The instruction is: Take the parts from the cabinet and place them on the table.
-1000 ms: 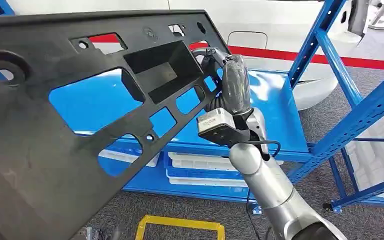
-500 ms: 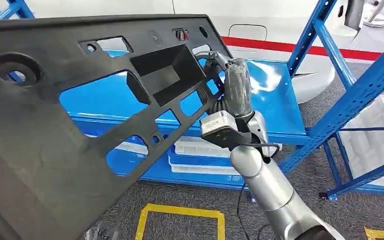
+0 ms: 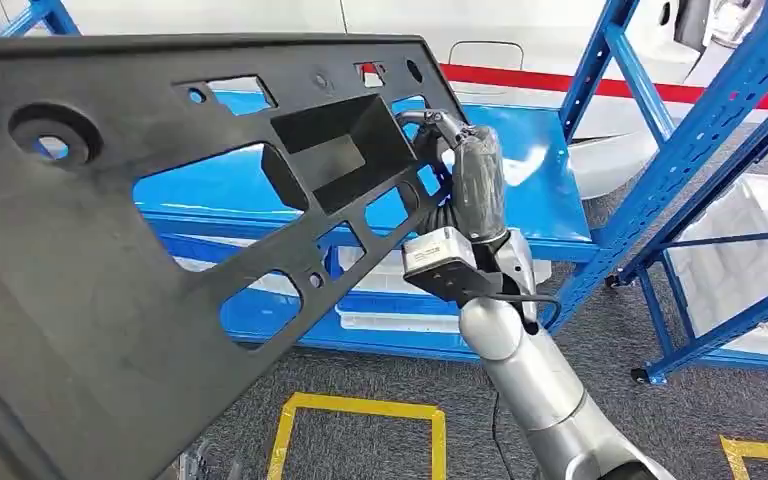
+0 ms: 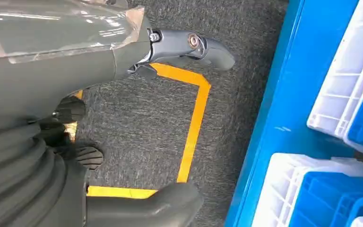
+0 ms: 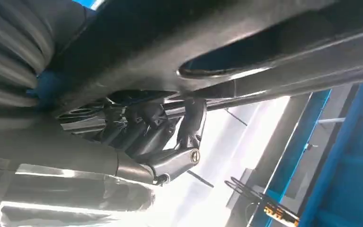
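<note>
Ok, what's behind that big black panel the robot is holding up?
Through the cutouts of the black panel shows the blue shelf of the rack. Below its edge sit white bins on a lower level. Whatever else lies on the shelf is covered by the panel. The right hand grips its edge.

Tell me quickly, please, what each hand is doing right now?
Left hand: open, fingers apart, holding nothing.
Right hand: gripping the edge of the black plastic panel.
</note>
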Robot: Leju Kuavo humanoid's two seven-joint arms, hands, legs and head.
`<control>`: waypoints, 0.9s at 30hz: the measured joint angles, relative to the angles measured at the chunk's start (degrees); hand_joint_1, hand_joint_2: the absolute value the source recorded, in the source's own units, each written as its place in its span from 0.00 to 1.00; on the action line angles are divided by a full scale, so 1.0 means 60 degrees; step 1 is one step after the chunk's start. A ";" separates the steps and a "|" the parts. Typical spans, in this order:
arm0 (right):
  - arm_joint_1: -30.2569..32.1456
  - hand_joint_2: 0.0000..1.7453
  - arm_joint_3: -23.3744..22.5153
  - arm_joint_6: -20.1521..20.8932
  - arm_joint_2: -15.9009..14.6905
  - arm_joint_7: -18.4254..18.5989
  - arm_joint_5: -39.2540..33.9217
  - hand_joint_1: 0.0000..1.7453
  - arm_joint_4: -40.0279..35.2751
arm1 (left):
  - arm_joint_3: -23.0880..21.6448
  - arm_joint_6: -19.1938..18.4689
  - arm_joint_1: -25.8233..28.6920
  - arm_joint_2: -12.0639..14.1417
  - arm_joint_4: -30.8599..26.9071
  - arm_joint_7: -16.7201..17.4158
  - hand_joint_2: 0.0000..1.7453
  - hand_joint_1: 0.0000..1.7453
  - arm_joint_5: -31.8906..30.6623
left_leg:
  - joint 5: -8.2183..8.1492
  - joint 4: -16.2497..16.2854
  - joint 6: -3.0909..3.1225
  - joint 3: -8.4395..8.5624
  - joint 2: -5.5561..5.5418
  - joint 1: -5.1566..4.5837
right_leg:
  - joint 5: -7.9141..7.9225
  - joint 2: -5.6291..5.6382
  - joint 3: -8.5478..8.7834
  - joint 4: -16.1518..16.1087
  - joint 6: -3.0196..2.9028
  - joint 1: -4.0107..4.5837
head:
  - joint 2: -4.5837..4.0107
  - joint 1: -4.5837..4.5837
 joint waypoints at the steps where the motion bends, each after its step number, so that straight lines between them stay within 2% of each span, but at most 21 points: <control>1: 0.0000 1.00 -0.0011 0.0000 0.0015 -0.0004 -0.0007 1.00 0.0000 | -0.0029 0.0007 0.0009 0.0000 0.0000 0.0000 1.00 0.00 0.0000 | -0.0012 -0.0010 0.0042 -0.0063 0.0004 -0.0034 | 0.0049 -0.0005 -0.0016 0.0001 0.0074 0.0012 | 0.0000 -0.0004; 3: 0.0004 1.00 -0.0033 0.0000 0.0018 -0.0011 -0.0014 1.00 0.0000 | -0.0062 0.0007 0.0027 0.0000 -0.0004 0.0000 1.00 0.00 0.0037 | 0.0104 -0.0049 0.0264 -0.0143 0.0008 -0.0109 | 0.0173 -0.0006 -0.0043 -0.0074 0.0259 0.0031 | 0.0000 -0.0007; 4: 0.0005 1.00 -0.0062 -0.0004 0.0011 -0.0040 -0.0018 1.00 0.0007 | -0.0069 0.0007 0.0020 -0.0011 -0.0004 0.0000 1.00 0.00 0.0040 | 0.0241 -0.0180 0.0452 -0.0145 0.0070 -0.0033 | 0.0082 -0.0013 -0.0209 0.0042 0.0279 0.0032 | 0.0000 0.0000; 5: 0.0003 1.00 -0.0084 -0.0007 0.0011 -0.0076 -0.0032 1.00 0.0014 | -0.0073 0.0007 0.0015 -0.0015 -0.0007 0.0000 1.00 0.00 0.0043 | 0.0320 -0.0205 0.0561 -0.0214 0.0065 -0.0082 | -0.0256 0.0005 -0.0397 0.0429 0.0187 0.0042 | 0.0000 0.0007; 7: 0.0012 1.00 -0.0098 -0.0011 0.0011 -0.0106 -0.0044 1.00 0.0033 | -0.0080 0.0011 0.0022 -0.0011 -0.0007 0.0000 1.00 0.00 0.0044 | 0.0433 -0.0202 0.0652 -0.0380 0.0084 -0.0118 | -0.1025 0.0013 -0.1017 0.1989 0.0054 0.0029 | 0.0000 0.0040; 8: 0.0017 1.00 -0.0098 -0.0011 0.0007 -0.0109 -0.0044 1.00 0.0055 | -0.0087 0.0015 0.0032 -0.0011 -0.0007 0.0000 1.00 0.00 0.0055 | 0.0484 -0.0196 0.0672 -0.0461 0.0091 -0.0141 | -0.1314 0.0017 -0.1312 0.2735 0.0050 0.0031 | 0.0000 0.0033; 9: 0.0026 1.00 -0.0098 -0.0011 0.0007 -0.0109 -0.0044 1.00 0.0084 | -0.0091 0.0018 0.0040 -0.0011 -0.0007 0.0000 1.00 0.00 0.0058 | 0.0540 -0.0190 0.0676 -0.0534 0.0090 -0.0167 | -0.1441 0.0022 -0.1431 0.3159 0.0090 0.0049 | 0.0000 0.0036; 10: 0.0043 1.00 -0.0098 -0.0011 0.0004 -0.0113 -0.0044 1.00 0.0113 | -0.0095 0.0018 0.0053 -0.0011 -0.0007 0.0000 1.00 0.00 0.0073 | 0.0588 -0.0186 0.0681 -0.0594 0.0087 -0.0200 | -0.1385 0.0021 -0.1277 0.3036 0.0150 0.0051 | 0.0000 0.0033; 11: 0.0045 1.00 -0.0098 -0.0011 0.0004 -0.0117 -0.0044 1.00 0.0131 | -0.0095 0.0018 0.0064 -0.0011 -0.0007 0.0000 1.00 0.00 0.0077 | 0.0624 -0.0177 0.0674 -0.0633 0.0078 -0.0217 | -0.1198 0.0021 -0.0884 0.2489 0.0205 0.0052 | 0.0000 0.0033; 13: 0.0036 1.00 -0.0109 -0.0026 0.0004 -0.0135 -0.0076 1.00 0.0138 | -0.0098 0.0015 0.0070 -0.0015 -0.0007 0.0000 1.00 0.00 0.0087 | 0.0664 -0.0134 0.0633 -0.0676 0.0044 -0.0237 | -0.0643 0.0020 0.0307 0.0562 0.0260 0.0084 | 0.0000 0.0036; 14: 0.0025 1.00 -0.0120 -0.0033 0.0004 -0.0138 -0.0091 1.00 0.0138 | -0.0102 0.0007 0.0071 -0.0022 -0.0007 0.0000 1.00 0.00 0.0087 | 0.0677 -0.0105 0.0598 -0.0713 0.0041 -0.0269 | -0.0666 0.0024 0.0608 -0.0072 0.0174 0.0114 | 0.0000 0.0037; 15: 0.0017 1.00 -0.0120 -0.0036 0.0015 -0.0146 -0.0106 1.00 0.0138 | -0.0106 0.0004 0.0071 -0.0022 -0.0007 0.0000 1.00 0.00 0.0091 | 0.0691 -0.0060 0.0570 -0.0766 0.0039 -0.0315 | -0.0613 0.0024 0.0657 -0.0133 0.0094 0.0211 | 0.0000 0.0029; 18: 0.0049 1.00 -0.0179 -0.0077 0.0007 -0.0149 -0.0193 1.00 0.0171 | -0.0106 -0.0073 0.0107 -0.0022 -0.0007 0.0000 1.00 0.00 0.0135 | 0.0807 -0.0060 0.0410 -0.0834 0.0046 -0.0306 | -0.0511 0.0041 0.0549 -0.0085 -0.0062 0.0209 | 0.0000 0.0025; 19: 0.0058 1.00 -0.0197 -0.0095 0.0004 -0.0153 -0.0208 1.00 0.0182 | -0.0106 -0.0080 0.0104 -0.0007 -0.0007 0.0000 1.00 0.00 0.0135 | 0.0743 0.0004 0.0390 -0.0913 0.0035 -0.0278 | -0.0433 0.0028 0.0566 -0.0149 -0.0170 -0.0063 | 0.0000 0.0032; 20: 0.0061 1.00 -0.0204 -0.0102 0.0000 -0.0167 -0.0211 1.00 0.0186 | -0.0109 -0.0091 0.0106 -0.0007 -0.0007 0.0000 1.00 0.00 0.0131 | 0.0460 0.0251 0.0319 -0.0999 0.0033 -0.0271 | -0.0389 0.0021 0.0532 -0.0146 -0.0226 -0.0024 | 0.0000 0.0015; 21: 0.0068 1.00 -0.0219 -0.0113 0.0000 -0.0175 -0.0211 1.00 0.0186 | -0.0113 -0.0109 0.0106 -0.0007 -0.0007 0.0000 1.00 0.00 0.0127 | 0.0038 0.0805 0.0259 -0.1221 0.0038 -0.0233 | -0.0356 0.0012 0.0495 -0.0138 -0.0289 -0.0020 | 0.0000 -0.0018; 23: 0.0136 1.00 -0.0266 -0.0139 -0.0004 -0.0178 -0.0215 1.00 0.0197 | -0.0113 -0.0156 0.0107 -0.0004 -0.0004 0.0000 1.00 0.00 0.0124 | -0.0719 0.2357 0.0129 -0.1843 0.0038 -0.0155 | -0.0303 -0.0002 0.0411 -0.0123 -0.0326 0.0013 | 0.0000 -0.0022; 24: 0.0194 1.00 -0.0281 -0.0168 -0.0015 -0.0182 -0.0211 1.00 0.0211 | -0.0124 -0.0186 0.0107 -0.0004 -0.0004 0.0000 1.00 0.00 0.0120 | -0.0870 0.2887 0.0084 -0.2043 0.0039 -0.0123 | -0.0291 -0.0006 0.0361 -0.0101 -0.0314 0.0017 | 0.0000 -0.0018; 25: 0.0272 1.00 -0.0299 -0.0193 -0.0022 -0.0204 -0.0208 1.00 0.0233 | -0.0138 -0.0208 0.0105 -0.0007 -0.0004 0.0000 1.00 0.00 0.0120 | -0.0773 0.2905 0.0062 -0.1999 0.0043 -0.0089 | -0.0283 -0.0004 0.0323 -0.0071 -0.0302 0.0017 | 0.0000 -0.0022; 26: 0.0341 1.00 -0.0317 -0.0222 -0.0026 -0.0226 -0.0186 1.00 0.0244 | -0.0157 -0.0230 0.0099 -0.0007 -0.0004 0.0000 1.00 0.00 0.0124 | -0.0517 0.2503 0.0048 -0.1744 0.0046 -0.0055 | -0.0282 -0.0003 0.0299 -0.0036 -0.0298 0.0013 | 0.0000 -0.0022; 27: 0.0390 1.00 -0.0332 -0.0248 -0.0026 -0.0251 -0.0178 1.00 0.0248 | -0.0179 -0.0244 0.0087 -0.0007 -0.0004 0.0000 1.00 0.00 0.0131 | -0.0164 0.1789 0.0038 -0.1314 0.0048 -0.0020 | -0.0282 0.0004 0.0285 0.0000 -0.0295 0.0008 | 0.0000 -0.0018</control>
